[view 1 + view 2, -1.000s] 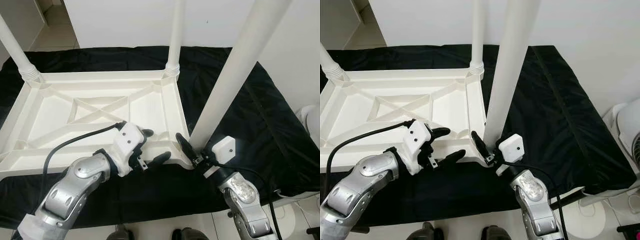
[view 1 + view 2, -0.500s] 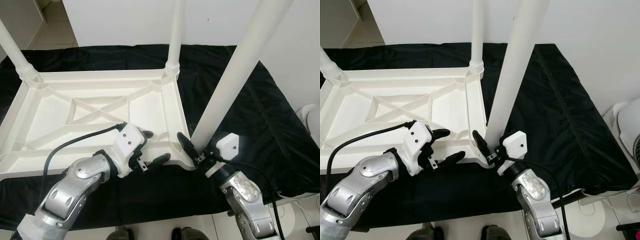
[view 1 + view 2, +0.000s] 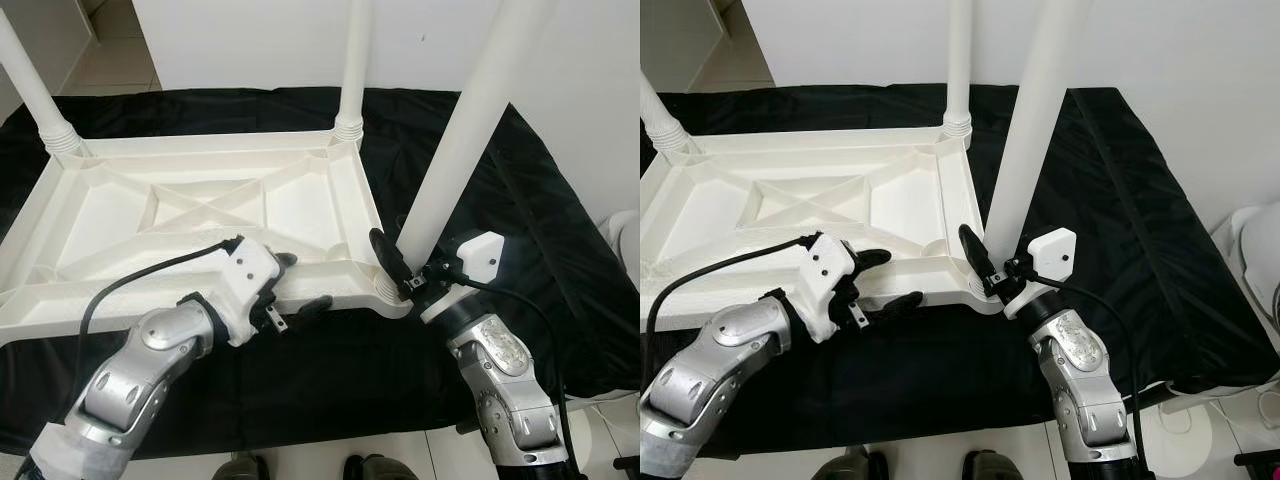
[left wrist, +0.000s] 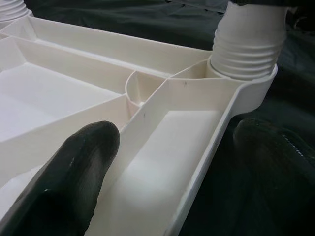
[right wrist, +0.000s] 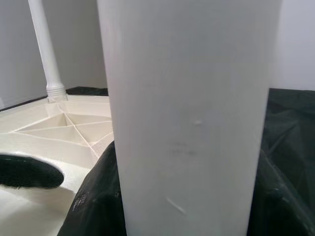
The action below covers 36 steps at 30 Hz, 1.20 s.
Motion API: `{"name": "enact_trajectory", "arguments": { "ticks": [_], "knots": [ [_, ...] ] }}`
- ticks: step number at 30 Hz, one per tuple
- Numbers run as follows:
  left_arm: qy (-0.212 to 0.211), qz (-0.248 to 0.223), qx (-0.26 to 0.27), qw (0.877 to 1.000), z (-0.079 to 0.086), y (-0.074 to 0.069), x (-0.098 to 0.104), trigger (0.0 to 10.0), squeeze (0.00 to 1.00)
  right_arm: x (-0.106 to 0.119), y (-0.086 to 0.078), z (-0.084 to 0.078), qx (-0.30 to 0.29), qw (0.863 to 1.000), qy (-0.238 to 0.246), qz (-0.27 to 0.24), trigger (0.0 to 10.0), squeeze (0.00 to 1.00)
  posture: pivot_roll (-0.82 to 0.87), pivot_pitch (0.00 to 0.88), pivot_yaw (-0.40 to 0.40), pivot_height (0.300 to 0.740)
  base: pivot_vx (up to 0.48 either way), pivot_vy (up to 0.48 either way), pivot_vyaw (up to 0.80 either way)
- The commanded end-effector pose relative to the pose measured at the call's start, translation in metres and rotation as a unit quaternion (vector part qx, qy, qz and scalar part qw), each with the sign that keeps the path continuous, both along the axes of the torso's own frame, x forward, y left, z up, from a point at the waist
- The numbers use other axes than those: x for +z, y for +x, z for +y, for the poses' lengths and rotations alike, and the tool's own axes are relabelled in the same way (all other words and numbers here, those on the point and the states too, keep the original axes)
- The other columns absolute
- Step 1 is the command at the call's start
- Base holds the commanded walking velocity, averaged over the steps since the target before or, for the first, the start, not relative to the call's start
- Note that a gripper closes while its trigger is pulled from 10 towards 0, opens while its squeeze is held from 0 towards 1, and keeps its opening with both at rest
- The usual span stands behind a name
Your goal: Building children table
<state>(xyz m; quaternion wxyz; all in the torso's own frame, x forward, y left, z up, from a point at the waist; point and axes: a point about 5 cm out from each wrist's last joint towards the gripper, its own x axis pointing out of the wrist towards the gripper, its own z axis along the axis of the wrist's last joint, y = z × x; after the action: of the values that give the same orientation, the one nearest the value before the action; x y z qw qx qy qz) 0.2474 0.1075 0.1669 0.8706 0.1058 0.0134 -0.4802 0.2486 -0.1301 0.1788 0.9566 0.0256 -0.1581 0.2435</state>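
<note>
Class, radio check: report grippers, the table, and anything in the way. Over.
Left gripper open, jaws astride near rim of upturned table top. Right gripper shut on near-right leg, just above its corner socket. Two far legs stand fitted. Nothing in the way. Over.

Smooth white plastic table (image 3: pixel 200 215) on black cloth (image 3: pixel 520 230).

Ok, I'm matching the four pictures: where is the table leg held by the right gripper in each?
Left eye: table leg, right of centre, slanting up.
Right eye: table leg, centre, nearly upright.
Left wrist: its ribbed base, at the tabletop's corner.
Right wrist: close up.
Shared landmark: upturned tabletop.
</note>
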Motion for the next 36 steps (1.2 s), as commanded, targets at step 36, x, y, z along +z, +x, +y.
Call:
{"name": "enact_trajectory", "arguments": {
  "ticks": [36],
  "knots": [
    [0.020, -0.031, 0.005, 0.999, 0.008, 0.006, 0.014, 10.0, 0.00, -0.053, 0.022, 0.015, -0.165, 0.979, -0.009, 0.123, 10.0, 0.00, -0.03, 0.131, 0.020, 0.740, 0.000, 0.000, 0.00]
  ]
}}
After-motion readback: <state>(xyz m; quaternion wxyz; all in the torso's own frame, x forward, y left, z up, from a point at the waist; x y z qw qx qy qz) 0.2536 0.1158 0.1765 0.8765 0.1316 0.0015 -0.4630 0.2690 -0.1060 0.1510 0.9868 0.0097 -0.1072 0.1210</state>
